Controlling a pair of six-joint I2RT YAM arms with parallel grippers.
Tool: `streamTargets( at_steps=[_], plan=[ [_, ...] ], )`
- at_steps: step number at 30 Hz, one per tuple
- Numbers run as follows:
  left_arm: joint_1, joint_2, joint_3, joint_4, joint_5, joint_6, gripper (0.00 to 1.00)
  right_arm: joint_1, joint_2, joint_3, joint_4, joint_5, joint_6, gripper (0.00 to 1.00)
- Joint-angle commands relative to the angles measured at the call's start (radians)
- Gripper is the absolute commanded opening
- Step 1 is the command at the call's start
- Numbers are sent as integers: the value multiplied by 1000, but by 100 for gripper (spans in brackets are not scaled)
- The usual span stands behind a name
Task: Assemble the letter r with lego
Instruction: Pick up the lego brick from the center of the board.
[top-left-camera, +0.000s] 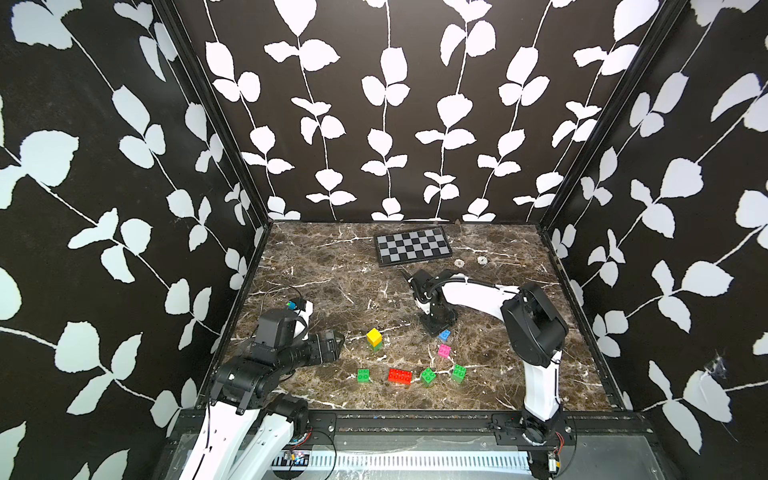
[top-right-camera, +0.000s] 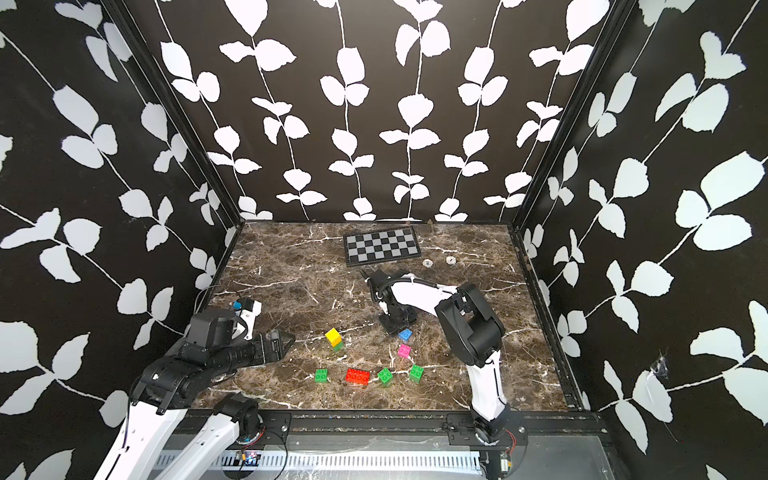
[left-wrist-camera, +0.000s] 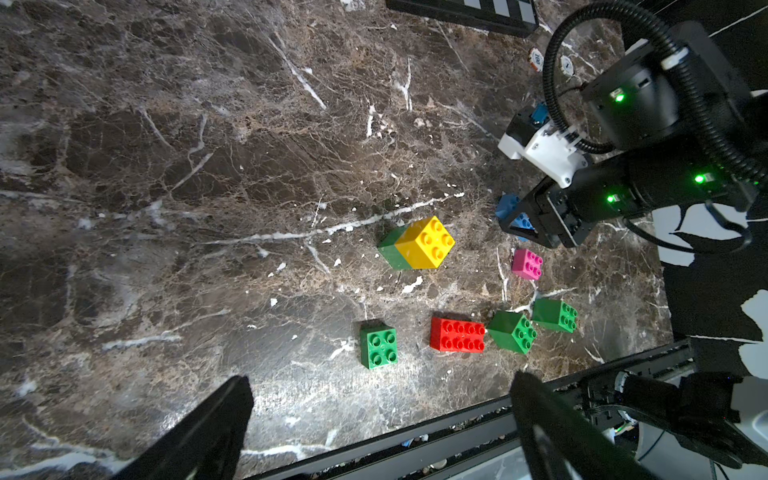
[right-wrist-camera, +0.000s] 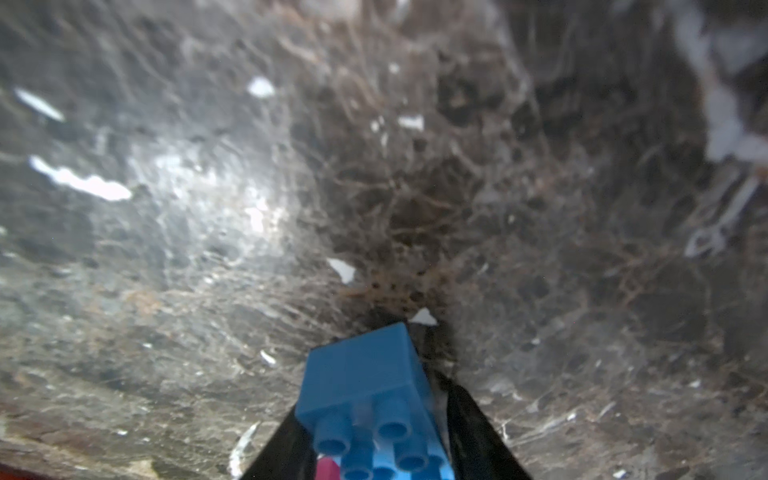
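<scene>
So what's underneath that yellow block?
A green block sits directly under the yellow block, carrying it. Only the green one's sides show; its studded top is covered by the yellow one.

Brown marble-look tabletop (top-left-camera: 324, 270), white veins. Grey-and-black checkerboard (top-left-camera: 412, 247) flat near the back, slightly skewed. Small round chip (top-left-camera: 459, 262) just in front of it, second chip (top-left-camera: 482, 260) beside. Black leaf-print walls (top-left-camera: 374, 104) around. Slotted white duct (top-left-camera: 415, 460) along the front.

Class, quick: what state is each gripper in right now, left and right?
Left gripper: open, holding nothing.
Right gripper: fingers closing around the blue brick.
</scene>
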Motion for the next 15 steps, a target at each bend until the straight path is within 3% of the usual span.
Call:
streamTargets(
  at_steps=[1, 3, 8, 15],
  plan=[
    [-2, -3, -6, -4, -1, 12, 99, -6, -26, -17, -37, 7, 49, 25],
    [-3, -2, -6, -2, -3, 11, 99, -11, -27, -22, -45, 14, 101, 1],
    [-3, 11, 4, 1, -6, 25, 99, -24, -105, -86, -10, 26, 291, 0],
    [-5, 86, 33, 30, 74, 100, 99, -50, -318, -260, 185, -84, 649, 0]
  ],
)
